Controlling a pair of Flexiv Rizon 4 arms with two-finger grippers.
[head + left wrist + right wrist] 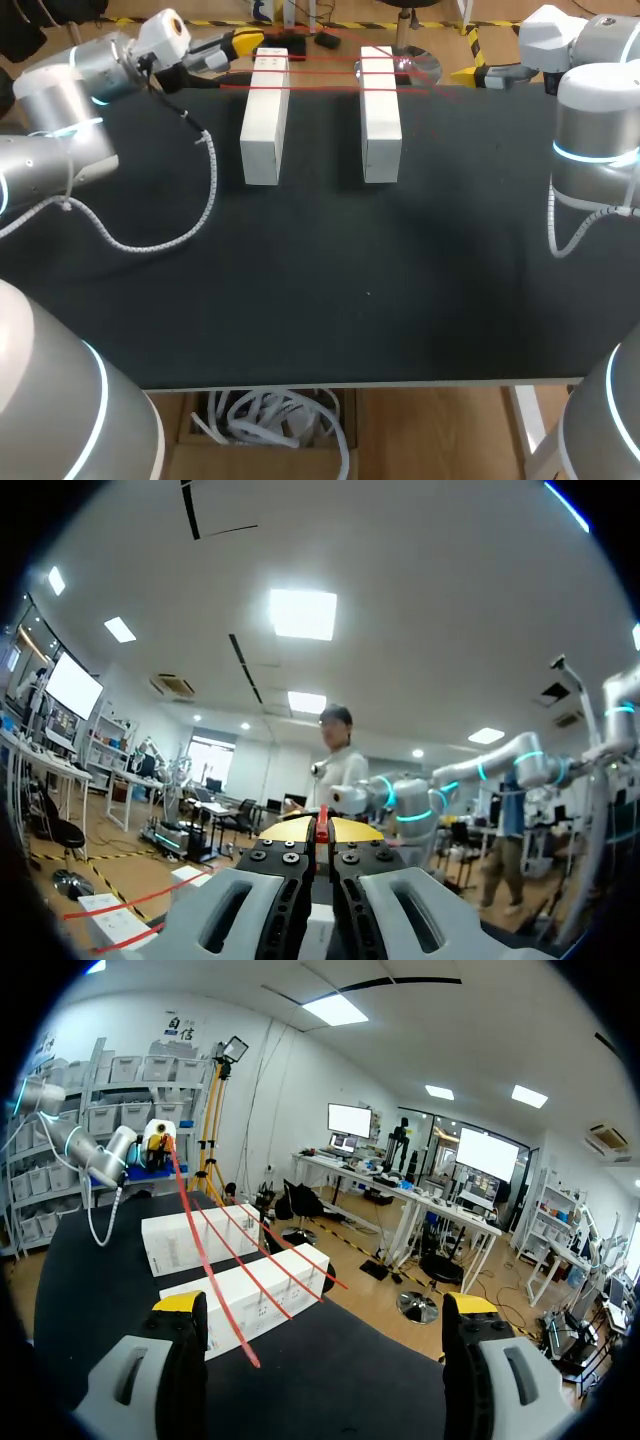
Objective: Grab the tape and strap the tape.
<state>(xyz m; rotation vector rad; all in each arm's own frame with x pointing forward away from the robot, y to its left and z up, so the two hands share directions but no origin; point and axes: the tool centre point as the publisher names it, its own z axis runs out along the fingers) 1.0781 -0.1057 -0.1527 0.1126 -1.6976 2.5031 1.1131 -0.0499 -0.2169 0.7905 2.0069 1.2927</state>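
Observation:
Two white boxes, the left box [265, 115] and the right box [380, 110], lie side by side at the far part of the black table [330, 280]. Thin red tape [320, 72] runs across both in several strands near their far ends. My left gripper [243, 45] hangs at the far left by the left box, shut on the red tape [322, 826] pinched between its yellow tips. My right gripper [470, 56] stands wide open at the far right, beyond the right box. In the right wrist view a tape strand [205, 1260] stretches from the left gripper [155, 1145] over the boxes [245, 1295] to between my open fingertips [180, 1303].
A small dark object [328, 42] lies on the floor beyond the table's far edge. The left arm's white coiled cable [170, 235] droops onto the table to the left of the boxes. The near half of the table holds nothing else.

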